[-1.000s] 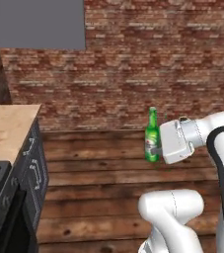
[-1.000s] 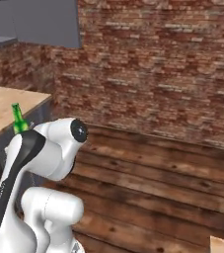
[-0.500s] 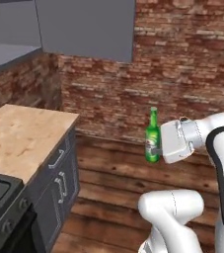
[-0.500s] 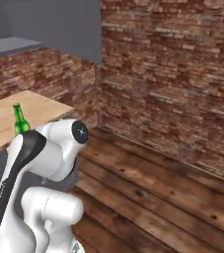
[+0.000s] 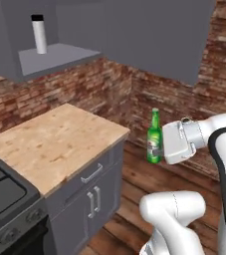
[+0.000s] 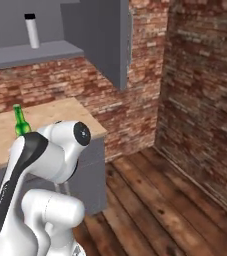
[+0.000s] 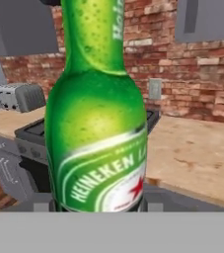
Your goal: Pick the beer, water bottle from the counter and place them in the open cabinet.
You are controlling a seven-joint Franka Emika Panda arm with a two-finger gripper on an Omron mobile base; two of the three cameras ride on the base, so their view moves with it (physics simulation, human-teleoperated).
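Beer — the slim green bottle with the green cap and pale label — stands upright in the air off the near corner of the tabletop, above the wooden floor. We see our claw closed on the beer from its right side, at about the height of the label; the white hand block sits directly against the bottle. In the hand view the beer looms close, its label with a red star turned to the camera, and the finger tips are hidden behind it. From the right base camera we catch just the neck and cap of the beer rising behind the white arm.

We find the water bottle, a silver-grey cylinder with a black cap, upright on the bare shelf of the open cabinet, high on the brick wall and well apart from the beer. The right base camera shows the water bottle toward the back of that shelf. Below, the tabletop runs tan and wood-grained over grey cabinet doors with bar handles — a black stove adjoins it on the left. In the hand view a silver toaster sits on the tabletop beyond the stove.
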